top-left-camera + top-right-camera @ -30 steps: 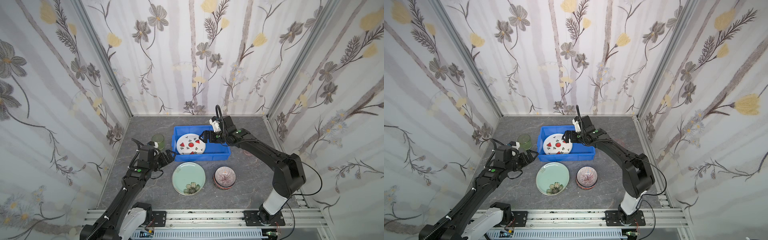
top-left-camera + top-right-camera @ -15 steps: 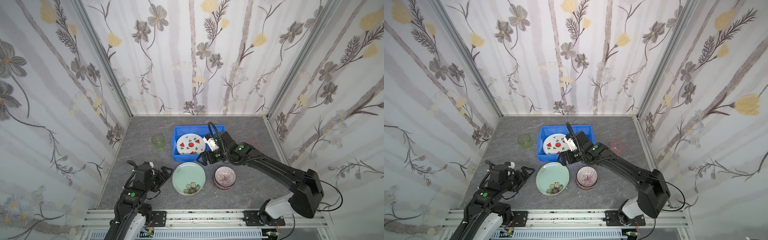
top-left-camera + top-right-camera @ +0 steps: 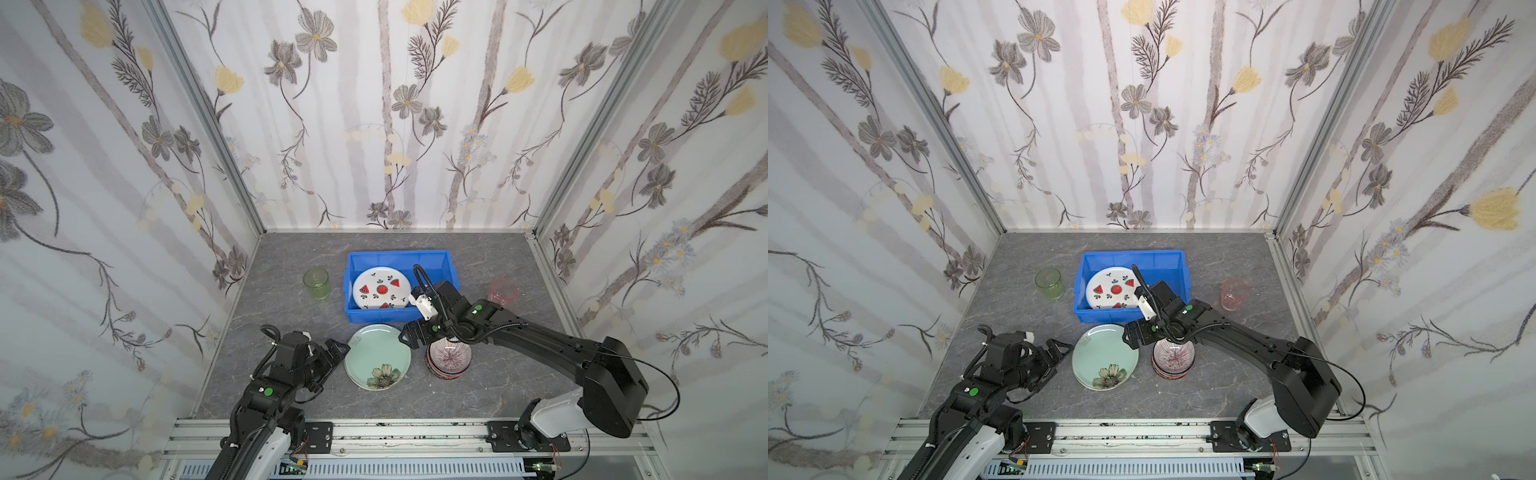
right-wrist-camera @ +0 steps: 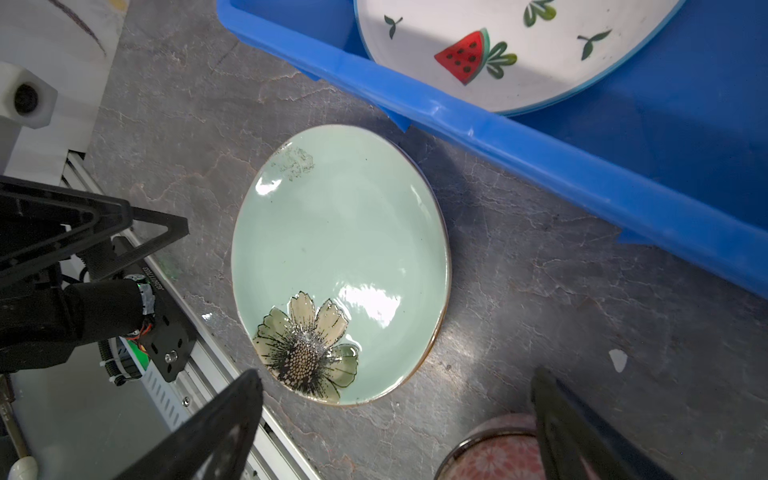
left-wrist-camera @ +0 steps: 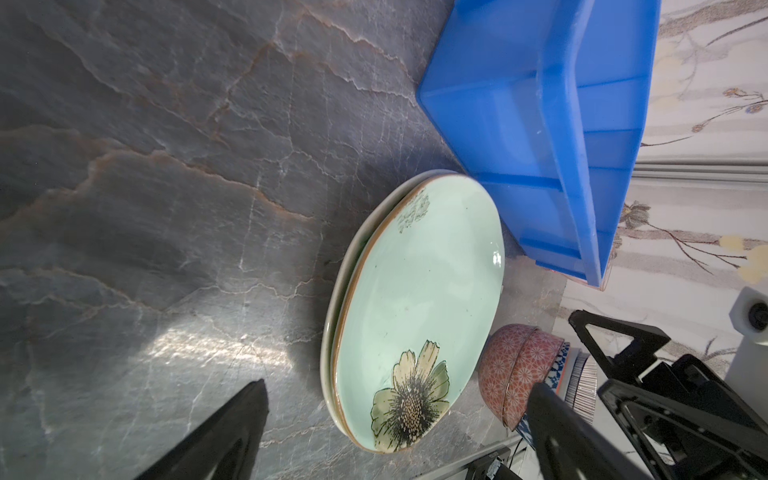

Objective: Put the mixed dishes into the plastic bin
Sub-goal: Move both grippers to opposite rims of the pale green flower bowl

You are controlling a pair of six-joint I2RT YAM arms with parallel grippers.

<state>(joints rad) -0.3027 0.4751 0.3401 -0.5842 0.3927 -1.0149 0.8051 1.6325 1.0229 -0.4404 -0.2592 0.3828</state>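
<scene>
Both arms had drawn back from around the blue bin point(image 3: 399, 252) since a second earlier. The right gripper point(image 3: 405, 335), jaws wide and empty, hung at the edge of the pale green flower plate point(image 3: 374, 357), with the bowl stack point(image 3: 449, 358) just beside it. The left gripper point(image 3: 338, 352), equally wide and empty, faced the plate's opposite edge. The watermelon plate point(image 3: 380, 289) lay inside the bin.

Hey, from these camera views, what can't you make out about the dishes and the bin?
- Lower plate: left wrist view shows only its pale rim; the green flower plate covers the rest.
- Bowl stack: in both top views the striped top bowl covers the lower bowls' insides.
- Blue bin: its near right corner is behind the right arm in both top views.
</scene>
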